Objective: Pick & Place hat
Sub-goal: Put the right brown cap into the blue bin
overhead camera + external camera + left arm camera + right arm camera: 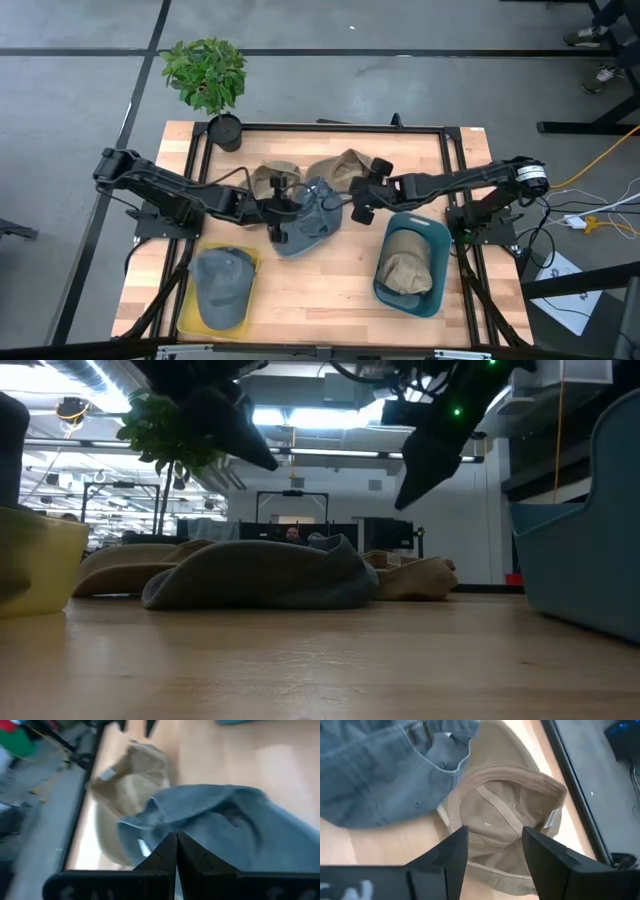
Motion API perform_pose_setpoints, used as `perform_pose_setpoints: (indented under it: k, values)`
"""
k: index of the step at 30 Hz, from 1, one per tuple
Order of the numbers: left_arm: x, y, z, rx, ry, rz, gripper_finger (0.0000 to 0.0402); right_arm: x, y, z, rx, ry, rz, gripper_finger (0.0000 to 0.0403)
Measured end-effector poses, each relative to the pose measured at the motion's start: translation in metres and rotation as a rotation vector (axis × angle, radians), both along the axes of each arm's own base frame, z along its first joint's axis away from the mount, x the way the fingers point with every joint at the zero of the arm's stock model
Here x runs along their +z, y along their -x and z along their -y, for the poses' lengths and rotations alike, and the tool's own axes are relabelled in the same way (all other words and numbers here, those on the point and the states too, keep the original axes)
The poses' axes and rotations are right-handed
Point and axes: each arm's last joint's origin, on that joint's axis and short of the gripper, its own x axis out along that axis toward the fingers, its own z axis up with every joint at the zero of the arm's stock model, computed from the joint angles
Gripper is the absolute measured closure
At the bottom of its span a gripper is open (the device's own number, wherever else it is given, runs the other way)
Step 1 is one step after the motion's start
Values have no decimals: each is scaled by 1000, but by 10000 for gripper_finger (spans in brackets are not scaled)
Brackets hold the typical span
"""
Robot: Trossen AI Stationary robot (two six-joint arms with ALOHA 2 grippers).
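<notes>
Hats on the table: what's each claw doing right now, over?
Left gripper shut, over the grey hat. Right gripper open above the upturned tan hat, holding nothing. Hats overlap; one already in the blue bin.

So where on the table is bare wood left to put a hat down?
Bare wood lies between the yellow bin and the blue bin, in front of the grey hat. Another strip runs along the far edge, right of the plant pot. The middle is crowded: loose hats and both grippers.
</notes>
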Motion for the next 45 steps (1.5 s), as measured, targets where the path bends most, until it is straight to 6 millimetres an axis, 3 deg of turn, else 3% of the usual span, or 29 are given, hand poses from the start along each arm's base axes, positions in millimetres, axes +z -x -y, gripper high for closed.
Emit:
perform_pose_setpoints:
  k: [6, 14, 23, 30, 38, 45]
  values:
    - [4, -4, -6, 68, -63, 54, 391, -1, 0, 17, 105, 11, -85, 218]
    - [7, -8, -29, 155, -145, 63, 382, -3, 2, 35, 174, -127, -102, 218]
    - [5, -9, -60, 159, -25, 61, 302, -6, 1, 44, 141, -128, -103, 218]
    - [5, -7, -72, 224, 16, 77, 254, -34, -11, 47, 161, -134, -207, 218]
    - [4, -7, -73, 216, 47, 84, 249, -75, -24, 48, 204, -166, -333, 218]
    - [4, -8, -73, 200, 60, 83, 252, -81, -26, 47, 244, -192, -348, 218]
